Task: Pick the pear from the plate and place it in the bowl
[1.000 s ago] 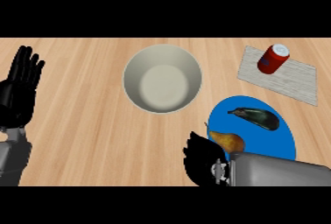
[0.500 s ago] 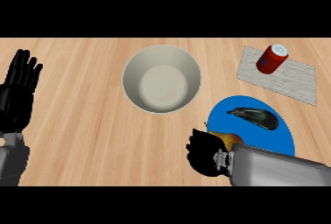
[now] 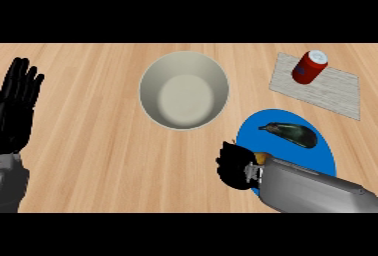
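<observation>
The pear (image 3: 259, 158) shows only as a yellow-brown sliver on the near left part of the blue plate (image 3: 319, 158). My right hand (image 3: 236, 168) is curled round it and hides most of it, at the plate's left rim. Up and to the left of the plate stands the cream bowl (image 3: 183, 90), with nothing inside. At the left edge my left hand (image 3: 18, 106) rests open, fingers up, away from everything.
A dark elongated item (image 3: 289, 134) lies on the far part of the plate. A red can (image 3: 308, 66) stands on a grey mat (image 3: 328, 92) at the back right. Bare wooden counter lies between the bowl and my left hand.
My right hand has moved forward onto the plate's edge and closed over the pear, which now shows far less. The left hand has shifted a little left and nearer; the bowl and can are unmoved.
</observation>
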Robot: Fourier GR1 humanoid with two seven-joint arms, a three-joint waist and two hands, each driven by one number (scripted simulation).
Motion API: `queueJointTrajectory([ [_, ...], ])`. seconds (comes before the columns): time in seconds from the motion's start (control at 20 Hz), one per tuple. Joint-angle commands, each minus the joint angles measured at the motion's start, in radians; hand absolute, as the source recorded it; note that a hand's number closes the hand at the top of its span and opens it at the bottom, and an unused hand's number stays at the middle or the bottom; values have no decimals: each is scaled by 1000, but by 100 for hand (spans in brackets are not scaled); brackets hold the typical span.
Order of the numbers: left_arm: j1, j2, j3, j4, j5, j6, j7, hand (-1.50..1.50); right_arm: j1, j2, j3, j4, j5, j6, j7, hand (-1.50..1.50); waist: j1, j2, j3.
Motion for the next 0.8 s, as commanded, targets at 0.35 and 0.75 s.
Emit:
queueJointTrajectory([
  [0.35,-5,-20,12,21,-12,-20,-28,0,17,25,-34,243,176,-140,-106,-150,6,2,0],
  [0.75,-38,-11,34,72,-37,-26,-38,0,61,80,-73,266,263,-281,-240,150,0,2,0],
])
